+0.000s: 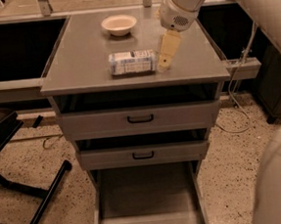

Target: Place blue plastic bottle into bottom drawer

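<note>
The blue plastic bottle (132, 62) lies on its side on the grey cabinet top (77, 65), near the front edge, cap pointing right. My gripper (167, 51) hangs from the white wrist at the upper right and points down, right beside the bottle's cap end, still several centimetres above it. It holds nothing that I can see. The bottom drawer (147, 197) is pulled out below the cabinet, and its plain grey floor shows nothing inside.
A cream round bowl (119, 24) stands at the back of the cabinet top. Two shallower drawers with black handles (140, 118) sit slightly open above the bottom drawer. A black chair base (40, 201) is on the floor at the left. A cable (236, 110) hangs at the right.
</note>
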